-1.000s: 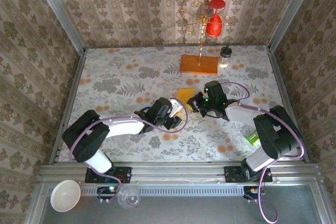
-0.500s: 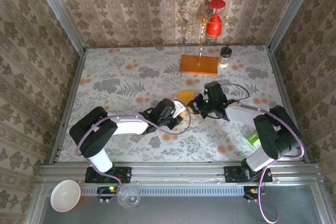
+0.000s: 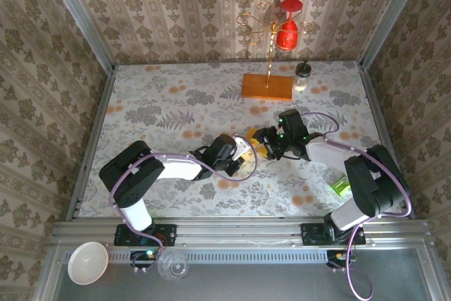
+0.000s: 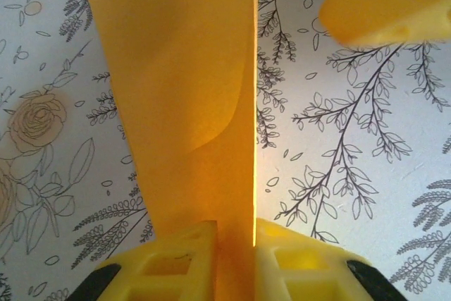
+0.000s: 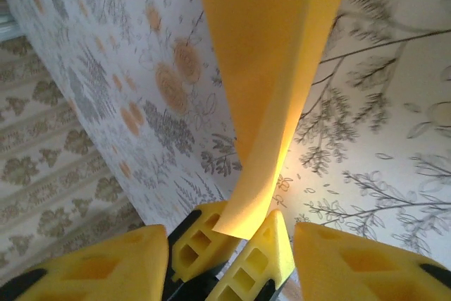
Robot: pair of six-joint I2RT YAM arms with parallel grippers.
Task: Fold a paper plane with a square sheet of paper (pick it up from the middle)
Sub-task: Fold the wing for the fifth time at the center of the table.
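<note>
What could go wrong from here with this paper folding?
1. The paper sheet is not yet pinched by the left fingers closing at one edge, so it may slip or droop.
2. The right fingers stand open around the sheet's corner, close to the left fingers; closing could crumple it or knock them.
3. The fold bulges, so the crease might set crooked.

Desk (image 3: 155,103): floral-patterned surface, flat. Resting at far centre, a wooden block (image 3: 267,87) (gold wire stand (image 3: 270,54) rising from it). Small bottle (image 3: 301,76) just beside it. Green item (image 3: 340,187) near right edge.
</note>
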